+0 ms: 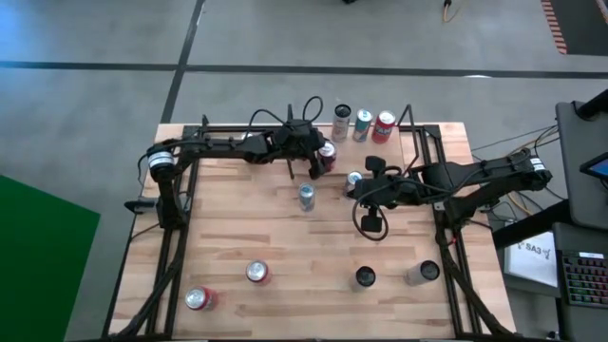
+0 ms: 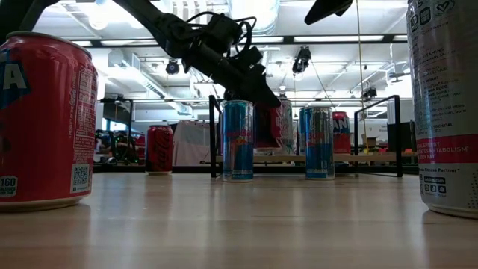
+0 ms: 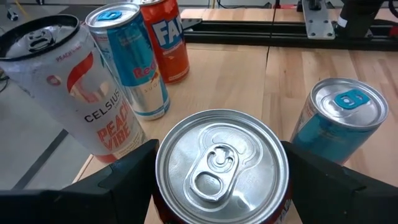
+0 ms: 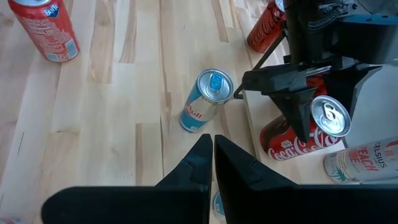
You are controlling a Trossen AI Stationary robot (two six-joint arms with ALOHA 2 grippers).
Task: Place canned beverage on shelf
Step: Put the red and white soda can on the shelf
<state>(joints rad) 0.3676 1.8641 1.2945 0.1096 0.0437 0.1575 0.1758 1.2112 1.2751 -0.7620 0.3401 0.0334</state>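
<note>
A red cola can [image 4: 292, 140] with a silver top [image 3: 221, 165] is over the near edge of the shelf [image 1: 394, 152], and my left gripper [image 1: 319, 160] is shut on it. Whether its base rests on the board, I cannot tell. On the shelf's far side stand a white Celsius can [image 3: 74, 93], a blue-and-silver can [image 3: 134, 59] and a red can [image 3: 165, 37]. My right gripper [image 4: 212, 149] hangs shut above the table's middle and touches nothing. My left gripper pinches the cola can between its two fingers [image 3: 134, 171], one on each side of the upper side wall [image 4: 309, 127], just below the rim. The fingers come slanting down from the table's left. The can stays upright.
A blue can [image 1: 306, 197] stands on the table just before the shelf; another [image 1: 353, 179] is beside my right gripper. Two red cans [image 1: 256, 273] [image 1: 199, 299], a black one [image 1: 366, 276] and a silver one [image 1: 423, 273] stand near the front edge. Black posts [image 1: 285, 171] frame the shelf.
</note>
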